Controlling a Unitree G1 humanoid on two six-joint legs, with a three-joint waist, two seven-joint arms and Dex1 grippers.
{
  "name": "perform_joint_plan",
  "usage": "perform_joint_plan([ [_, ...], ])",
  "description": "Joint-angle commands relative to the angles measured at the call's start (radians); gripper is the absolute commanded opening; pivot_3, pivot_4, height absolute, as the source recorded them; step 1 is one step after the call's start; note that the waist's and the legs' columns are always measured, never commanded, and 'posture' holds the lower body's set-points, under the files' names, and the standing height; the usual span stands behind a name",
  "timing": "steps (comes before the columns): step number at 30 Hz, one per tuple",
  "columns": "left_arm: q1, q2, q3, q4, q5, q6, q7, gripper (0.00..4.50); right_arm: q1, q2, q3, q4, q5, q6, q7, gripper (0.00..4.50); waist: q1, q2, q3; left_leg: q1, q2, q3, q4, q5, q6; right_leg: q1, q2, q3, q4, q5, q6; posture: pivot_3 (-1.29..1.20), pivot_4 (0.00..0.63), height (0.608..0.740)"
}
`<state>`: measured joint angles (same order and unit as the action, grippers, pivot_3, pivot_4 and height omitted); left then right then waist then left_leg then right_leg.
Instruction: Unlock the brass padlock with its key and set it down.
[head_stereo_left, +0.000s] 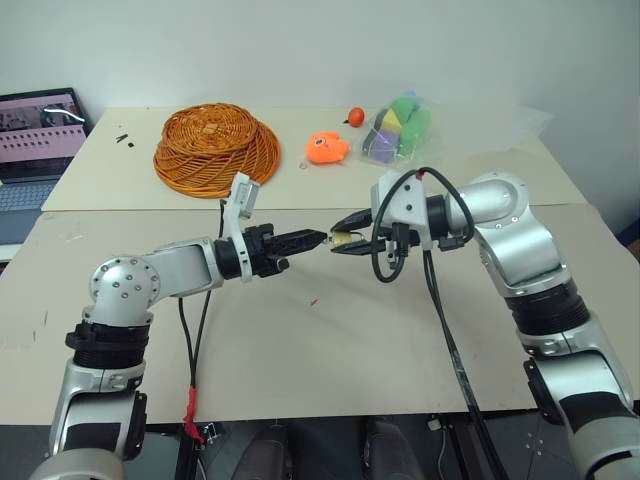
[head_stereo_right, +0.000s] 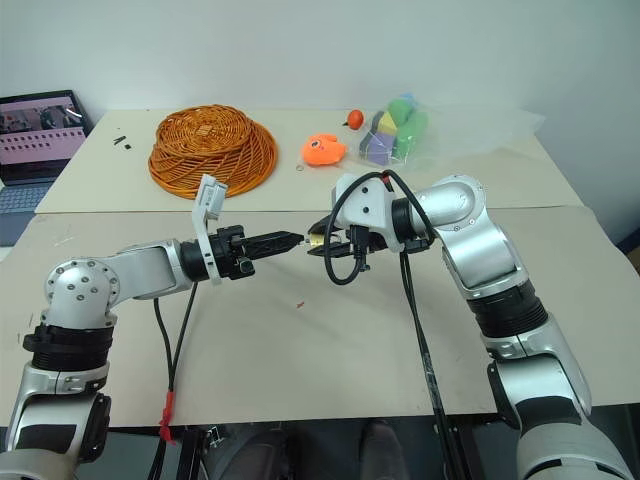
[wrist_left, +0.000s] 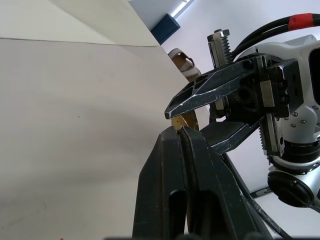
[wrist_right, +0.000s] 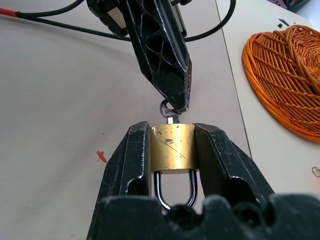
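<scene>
Above open beige tabletop (head_stereo_left: 330, 350), well clear of every edge, the right gripper (wrist_right: 172, 150) clamps the brass padlock (wrist_right: 173, 148) while the closed left gripper (wrist_right: 175, 102) pinches its key (wrist_right: 169, 112).

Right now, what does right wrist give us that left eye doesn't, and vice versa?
Right wrist: the silver shackle seated in the brass padlock, and the key pinched by the left gripper in the padlock's end.
Left eye: the table layout, with a laptop, orange toy and bag of coloured blocks beyond.
Both: right gripper clamped on the padlock, left gripper shut at the key, the wicker basket.
</scene>
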<state>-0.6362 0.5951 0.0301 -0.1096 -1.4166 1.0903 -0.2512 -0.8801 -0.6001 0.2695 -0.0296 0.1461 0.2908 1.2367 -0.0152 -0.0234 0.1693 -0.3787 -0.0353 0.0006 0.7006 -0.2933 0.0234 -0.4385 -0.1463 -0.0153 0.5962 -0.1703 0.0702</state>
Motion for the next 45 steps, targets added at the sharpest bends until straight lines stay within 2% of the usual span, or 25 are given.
perform_joint_plan([
  [1, 0.000, 0.016, -0.018, -0.044, 0.103, -0.001, -0.062, 0.02, -0.031, -0.016, -0.048, -0.039, 0.011, -0.007, -0.021, 0.91, 0.000, 0.000, 0.000, 0.000, 0.000, 0.000, 0.000, 0.000, 0.000, 0.000, 0.000, 0.000, 0.000, 0.000, 0.000, 0.00, 0.150, 0.739],
  [7, 0.004, 0.006, -0.019, -0.066, 0.199, -0.014, -0.128, 0.02, -0.033, -0.014, -0.045, -0.031, 0.009, -0.012, -0.021, 0.91, 0.000, 0.000, 0.000, 0.000, 0.000, 0.000, 0.000, 0.000, 0.000, 0.000, 0.000, 0.000, 0.000, 0.000, 0.000, 0.00, 0.150, 0.739],
  [16, 0.020, 0.046, -0.083, -0.183, 0.433, -0.142, -0.308, 0.02, -0.037, -0.012, -0.044, -0.027, 0.007, -0.013, -0.019, 0.91, 0.000, 0.000, 0.000, -0.001, 0.000, 0.000, 0.000, 0.000, 0.000, 0.000, 0.000, -0.001, 0.000, 0.000, 0.000, 0.00, 0.150, 0.739],
  [24, 0.028, 0.046, -0.074, -0.221, 0.517, -0.194, -0.404, 0.02, -0.035, -0.013, -0.043, -0.031, 0.007, -0.009, -0.020, 0.91, 0.000, 0.000, 0.000, -0.002, 0.000, 0.000, 0.000, -0.001, 0.001, 0.000, 0.000, -0.001, 0.000, 0.000, 0.000, 0.00, 0.150, 0.739],
  [27, 0.027, 0.037, -0.060, -0.212, 0.505, -0.159, -0.399, 0.02, -0.034, -0.015, -0.041, -0.032, 0.008, -0.009, -0.019, 0.91, 0.000, 0.000, 0.000, -0.002, 0.000, 0.000, 0.001, -0.001, 0.002, 0.000, 0.000, -0.001, 0.000, 0.000, 0.000, 0.00, 0.150, 0.739],
  [32, 0.016, -0.010, -0.002, -0.126, 0.432, -0.010, -0.302, 0.02, -0.036, -0.014, -0.040, -0.033, 0.010, -0.008, -0.019, 0.91, 0.000, 0.000, 0.000, -0.002, 0.000, 0.000, 0.001, -0.001, 0.002, 0.000, 0.000, -0.001, 0.001, 0.000, 0.000, 0.00, 0.150, 0.739],
  [35, 0.023, -0.033, 0.011, -0.067, 0.450, 0.053, -0.240, 0.02, -0.038, -0.013, -0.038, -0.030, 0.010, -0.010, -0.018, 0.91, 0.000, 0.000, 0.000, -0.002, 0.000, -0.001, 0.002, -0.001, 0.002, 0.000, 0.000, -0.001, 0.001, 0.000, 0.000, 0.00, 0.150, 0.739],
  [39, 0.014, -0.092, 0.075, -0.037, 0.380, 0.122, -0.186, 1.09, -0.042, -0.014, -0.036, -0.024, 0.009, -0.013, -0.017, 0.91, 0.000, 0.000, 0.000, -0.002, 0.000, -0.001, 0.002, -0.001, 0.002, 0.000, 0.000, -0.001, 0.001, 0.000, 0.000, 0.00, 0.150, 0.739],
  [43, 0.001, -0.126, 0.117, -0.035, 0.322, 0.195, -0.149, 2.69, -0.043, -0.016, -0.035, -0.020, 0.009, -0.015, -0.018, 0.91, -0.001, 0.000, 0.000, -0.002, 0.000, -0.001, 0.002, -0.001, 0.002, 0.000, 0.000, -0.001, 0.001, 0.000, 0.000, 0.00, 0.150, 0.739],
  [45, -0.005, -0.145, 0.147, -0.032, 0.275, 0.229, -0.131, 2.69, -0.043, -0.017, -0.034, -0.021, 0.009, -0.014, -0.019, 0.91, -0.001, 0.000, 0.000, -0.002, 0.000, -0.001, 0.002, -0.001, 0.002, 0.000, 0.000, -0.001, 0.001, 0.000, 0.000, 0.00, 0.150, 0.739],
])
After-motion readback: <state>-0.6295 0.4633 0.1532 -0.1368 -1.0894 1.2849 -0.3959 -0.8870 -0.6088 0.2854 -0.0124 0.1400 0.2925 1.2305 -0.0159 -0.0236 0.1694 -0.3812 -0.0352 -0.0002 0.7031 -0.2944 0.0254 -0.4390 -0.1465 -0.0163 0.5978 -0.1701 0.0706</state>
